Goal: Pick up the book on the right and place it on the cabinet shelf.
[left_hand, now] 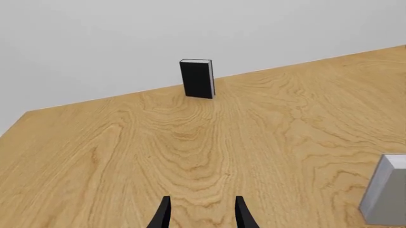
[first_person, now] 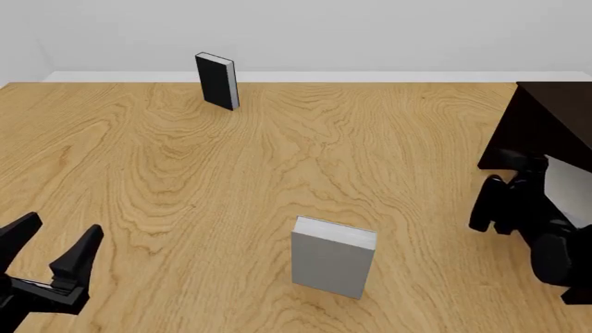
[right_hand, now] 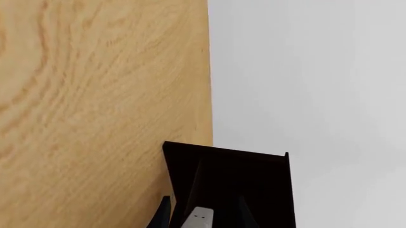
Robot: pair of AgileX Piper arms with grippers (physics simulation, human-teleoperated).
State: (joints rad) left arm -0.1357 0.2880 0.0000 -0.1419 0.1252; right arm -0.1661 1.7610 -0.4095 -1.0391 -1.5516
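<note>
Books: two (one grey, one black (first_person: pixel 218 81))

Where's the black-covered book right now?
In the front view the black book stands upright at the table's far edge, left of centre, well apart from the grey book near the middle and the cabinet on the right.

black book (first_person: pixel 216 80): upright, far left | grey book (first_person: pixel 332 257): upright, near centre | wooden table (first_person: pixel 185 180)

Table (first_person: pixel 277 159) rendered as smooth grained wood, matt; cabinet (first_person: pixel 545 118) as near-black wood; book (right_hand: pixel 199 218) covers shown plain grey and black, matt.
</note>
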